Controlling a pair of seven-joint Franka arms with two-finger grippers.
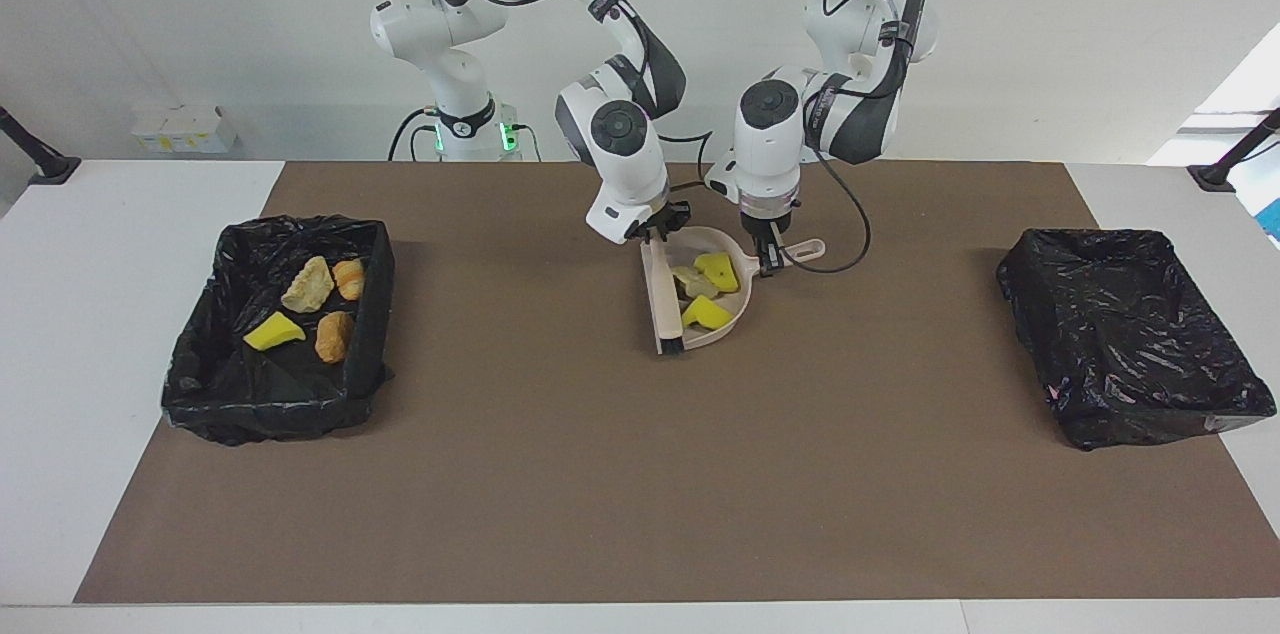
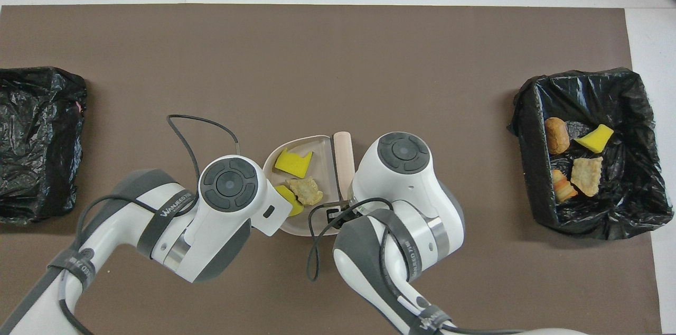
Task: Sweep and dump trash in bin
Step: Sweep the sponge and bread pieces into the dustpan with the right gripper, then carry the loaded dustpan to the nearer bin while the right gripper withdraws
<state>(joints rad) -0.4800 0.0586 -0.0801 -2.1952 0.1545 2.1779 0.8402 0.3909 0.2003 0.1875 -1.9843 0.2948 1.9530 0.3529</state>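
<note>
Facing view only: my left gripper (image 1: 768,259) showed clamped on the dustpan (image 1: 722,326) handle, and my right gripper (image 1: 655,232) clamped on the brush (image 1: 661,299) handle; overhead, my own wrists covered both grips.
Overhead view only: my left wrist hid part of the dustpan's floor and part of one yellow scrap.
Mat (image 1: 560,474): brown, carrying both bins and the dustpan.
Bin at my right arm's end (image 1: 372,314): black-lined, holding four pieces of trash, namely one yellow scrap (image 1: 272,332), one pale tan chunk (image 1: 308,285) and two orange chunks (image 1: 334,336).
Bin at my left arm's end (image 1: 1130,334): black-lined.
Dustpan: midway between the bins, flat on the mat, holding three pieces.
Brush: laid across the dustpan's open mouth, bristle end farther from me.
Dustpan contents: two yellow scraps (image 2: 293,163), one tan chunk (image 2: 304,190) between them.
</note>
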